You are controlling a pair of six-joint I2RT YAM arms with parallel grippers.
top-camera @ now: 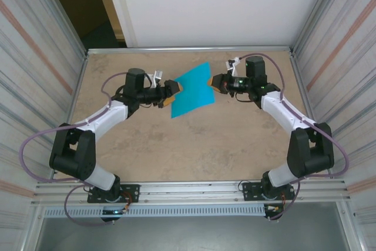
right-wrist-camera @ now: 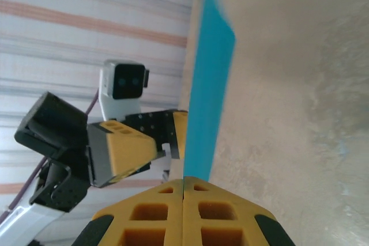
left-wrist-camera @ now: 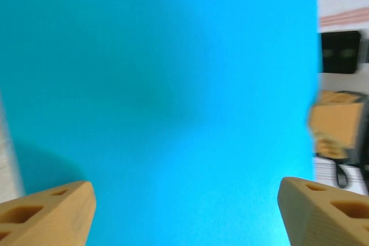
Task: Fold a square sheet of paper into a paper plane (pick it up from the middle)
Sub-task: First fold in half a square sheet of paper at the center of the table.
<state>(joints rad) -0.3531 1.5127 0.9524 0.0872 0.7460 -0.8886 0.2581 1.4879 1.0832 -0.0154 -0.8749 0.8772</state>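
Right gripper clamps the square sheet of paper at 3 o'clock; hold level while released left gripper repositions.

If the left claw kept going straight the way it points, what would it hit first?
Most likely the square sheet of paper, right in front of the open left gripper; the right gripper pinches its edge. The exact depth is unclear.

No legible text, apparently, anywhere
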